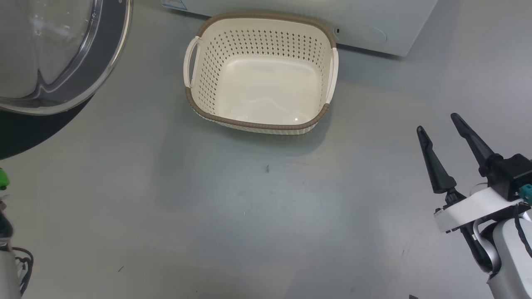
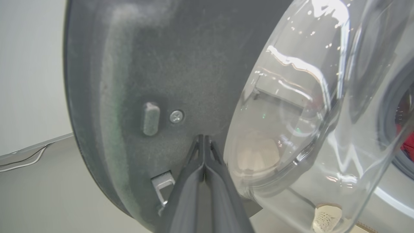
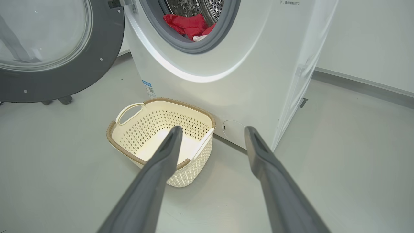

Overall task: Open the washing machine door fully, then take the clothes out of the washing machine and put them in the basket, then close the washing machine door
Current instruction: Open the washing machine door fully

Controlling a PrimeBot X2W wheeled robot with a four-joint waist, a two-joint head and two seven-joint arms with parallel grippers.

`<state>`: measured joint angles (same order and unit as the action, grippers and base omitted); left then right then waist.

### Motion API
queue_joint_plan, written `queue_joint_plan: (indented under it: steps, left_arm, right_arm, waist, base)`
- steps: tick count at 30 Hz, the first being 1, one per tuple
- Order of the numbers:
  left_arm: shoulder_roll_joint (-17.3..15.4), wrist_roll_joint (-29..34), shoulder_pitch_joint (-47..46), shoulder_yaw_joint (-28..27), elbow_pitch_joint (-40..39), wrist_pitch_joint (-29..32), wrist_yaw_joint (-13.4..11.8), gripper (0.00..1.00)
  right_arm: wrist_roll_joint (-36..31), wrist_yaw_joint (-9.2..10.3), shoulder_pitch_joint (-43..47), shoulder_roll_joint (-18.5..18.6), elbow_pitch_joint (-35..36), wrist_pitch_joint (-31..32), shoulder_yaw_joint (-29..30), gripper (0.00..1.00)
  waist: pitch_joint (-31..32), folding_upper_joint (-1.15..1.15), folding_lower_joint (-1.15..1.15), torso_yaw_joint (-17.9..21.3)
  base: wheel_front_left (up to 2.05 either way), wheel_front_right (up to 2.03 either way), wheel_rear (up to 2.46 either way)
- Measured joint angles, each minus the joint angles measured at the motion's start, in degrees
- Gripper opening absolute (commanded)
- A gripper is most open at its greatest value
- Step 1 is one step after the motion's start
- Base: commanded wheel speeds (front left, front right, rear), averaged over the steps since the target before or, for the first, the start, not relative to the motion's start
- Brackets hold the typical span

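The washing machine door (image 3: pixel 61 61) stands swung out to the left of the white washing machine (image 3: pixel 245 64); its glass bowl and dark rim also fill the head view's top left corner (image 1: pixel 62 54). Red clothes (image 3: pixel 187 24) lie inside the steel drum. The cream basket (image 1: pixel 195 99) sits empty on the floor before the machine, also in the right wrist view (image 3: pixel 126 147). My left gripper (image 2: pixel 203 137) is shut, its tips pressed against the grey inner face of the door (image 2: pixel 155 71), beside the glass bowl. My right gripper (image 1: pixel 438 122) hangs open at the lower right, holding nothing.
Grey floor (image 1: pixel 266 207) spreads between me and the basket. A pale wall (image 3: pixel 372 42) with a skirting strip runs to the right of the machine. A white cable (image 2: pixel 22 163) lies on the floor by the wall behind the door.
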<state>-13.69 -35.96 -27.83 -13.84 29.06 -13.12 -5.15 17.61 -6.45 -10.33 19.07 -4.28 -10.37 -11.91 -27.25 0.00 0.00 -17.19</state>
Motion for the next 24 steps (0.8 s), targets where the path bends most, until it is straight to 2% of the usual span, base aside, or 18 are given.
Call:
queue_joint_plan:
  steps: [13,24]
  left_arm:
    - [1.4,6.0,4.1,6.6,-0.9,-1.0,3.5,0.0]
    - [4.1,9.0,9.1,11.4,-5.9,-1.1,6.6,0.0]
  right_arm:
    - [2.2,-0.03,0.0,-4.7,-4.0,-2.1,-0.9,1.0]
    - [3.1,0.03,0.4,-7.2,-6.1,-3.1,-1.0,1.0]
  waist:
    - [7.9,0.0,0.0,1.3]
    - [14.4,0.0,0.0,5.5]
  base:
    - [0.0,0.0,0.0]
    - [0.0,0.0,0.0]
